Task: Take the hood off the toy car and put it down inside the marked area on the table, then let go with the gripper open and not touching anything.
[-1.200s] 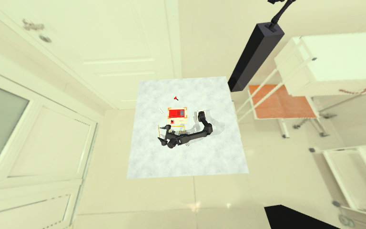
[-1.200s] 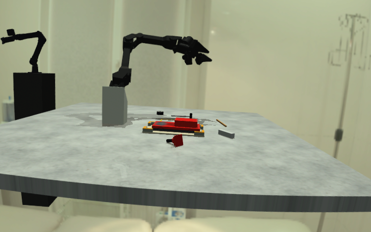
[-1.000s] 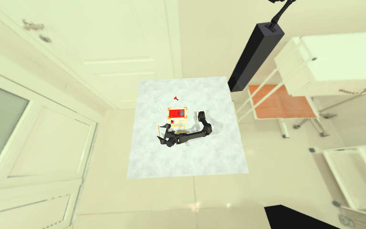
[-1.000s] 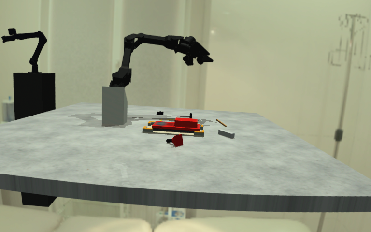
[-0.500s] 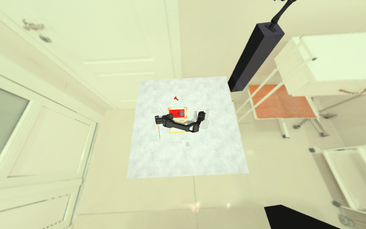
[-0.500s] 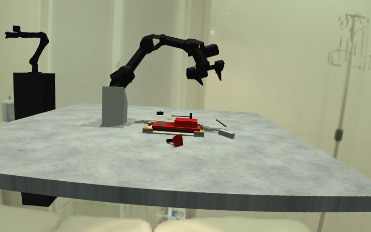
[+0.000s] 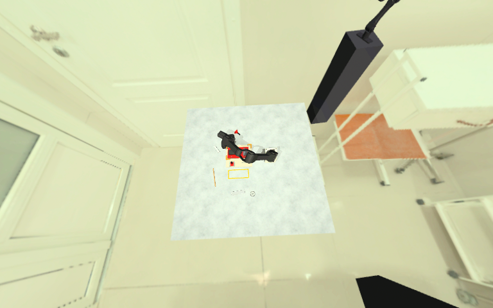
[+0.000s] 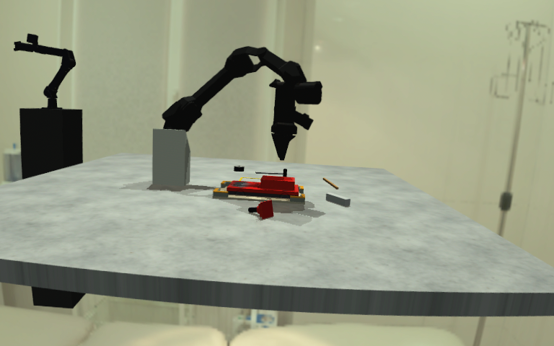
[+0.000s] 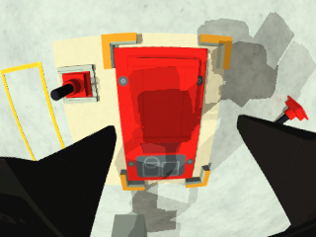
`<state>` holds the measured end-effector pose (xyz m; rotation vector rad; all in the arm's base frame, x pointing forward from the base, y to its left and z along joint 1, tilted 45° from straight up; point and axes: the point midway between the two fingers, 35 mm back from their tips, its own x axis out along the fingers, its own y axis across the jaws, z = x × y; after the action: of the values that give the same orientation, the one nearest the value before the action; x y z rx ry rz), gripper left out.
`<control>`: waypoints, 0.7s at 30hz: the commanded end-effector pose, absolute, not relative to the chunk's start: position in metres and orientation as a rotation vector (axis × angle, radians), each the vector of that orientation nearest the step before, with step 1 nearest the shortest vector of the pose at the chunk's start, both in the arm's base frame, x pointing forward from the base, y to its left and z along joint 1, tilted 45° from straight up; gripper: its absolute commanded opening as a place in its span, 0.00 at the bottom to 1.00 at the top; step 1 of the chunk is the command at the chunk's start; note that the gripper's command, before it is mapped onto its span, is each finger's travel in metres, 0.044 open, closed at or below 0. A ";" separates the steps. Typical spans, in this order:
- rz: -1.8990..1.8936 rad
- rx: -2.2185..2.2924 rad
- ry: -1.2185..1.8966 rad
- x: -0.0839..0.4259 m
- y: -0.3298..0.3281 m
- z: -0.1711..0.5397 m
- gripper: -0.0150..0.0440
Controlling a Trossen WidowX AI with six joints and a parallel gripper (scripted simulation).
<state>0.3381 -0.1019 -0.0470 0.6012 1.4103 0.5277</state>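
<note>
The toy car (image 8: 252, 188) (image 9: 132, 148) is a flat red body on a cream board between orange-and-grey corner brackets. Its hood appears to be the raised red box (image 8: 277, 183) (image 9: 168, 109), seated on the body and partly in shadow. In the top view the arm covers part of the car. The marked area, a yellow outline (image 7: 238, 178) (image 9: 21, 67), lies on the table beside the board. My gripper (image 8: 282, 158) (image 9: 178, 125) is open and empty, pointing straight down above the car. In the wrist view its fingers stand on either side of the red body.
A red piece with a black handle (image 7: 232, 163) (image 9: 84, 84) sits on the board by the marked area. A similar piece (image 8: 265, 209) (image 9: 296, 109) lies on the table. An orange stick (image 7: 214, 177) (image 8: 330, 183), a grey block (image 8: 337, 200) and a small round part (image 7: 252, 193) lie around.
</note>
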 end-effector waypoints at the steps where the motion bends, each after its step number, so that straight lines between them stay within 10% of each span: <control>1: 0.496 0.716 1.429 0.335 -0.098 -0.050 1.00; 21: 0.495 0.716 1.429 0.337 -0.089 -0.058 1.00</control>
<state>0.3381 -0.0917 -0.0561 0.7047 1.4240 0.4969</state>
